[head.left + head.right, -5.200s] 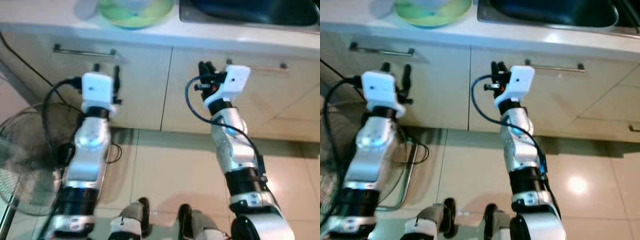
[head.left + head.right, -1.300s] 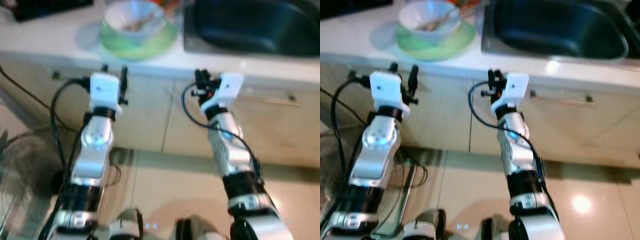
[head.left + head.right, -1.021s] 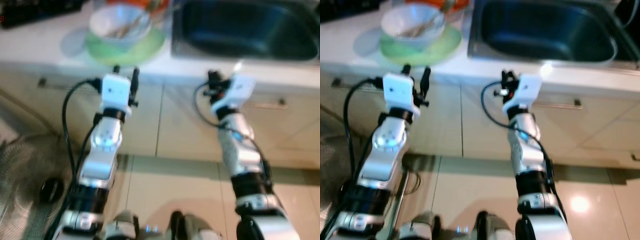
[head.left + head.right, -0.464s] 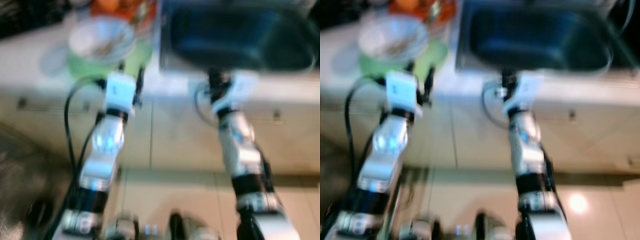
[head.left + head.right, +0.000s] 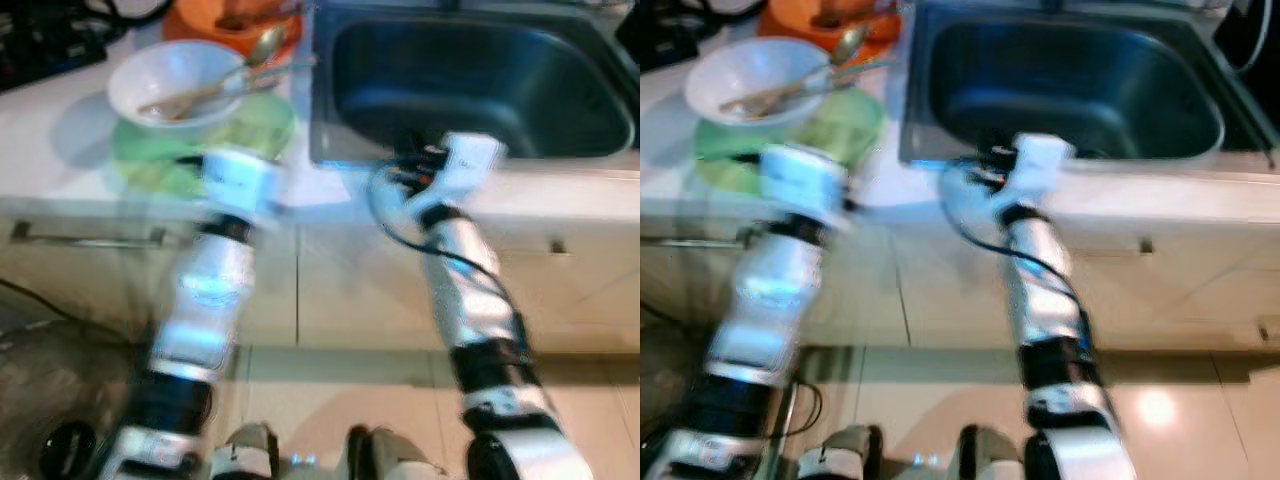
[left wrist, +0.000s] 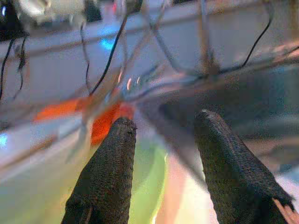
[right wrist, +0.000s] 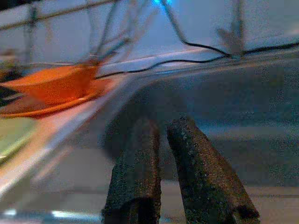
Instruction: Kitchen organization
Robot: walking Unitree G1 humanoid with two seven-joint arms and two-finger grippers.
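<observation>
Bowl [image 5: 175, 85] with spoons sits on the green plate [image 5: 255, 125] left of the sink [image 5: 470, 85]. My left gripper [image 6: 161, 154], fingers apart and empty, nears it; right gripper [image 7: 161, 158], fingers nearly together, faces the sink. I judge this the approach; next, line up on the bowl's rim.

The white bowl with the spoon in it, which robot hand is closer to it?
The left. The left gripper hovers over the green plate, just beside the white bowl. The right gripper is farther off, at the front edge of the sink.
</observation>
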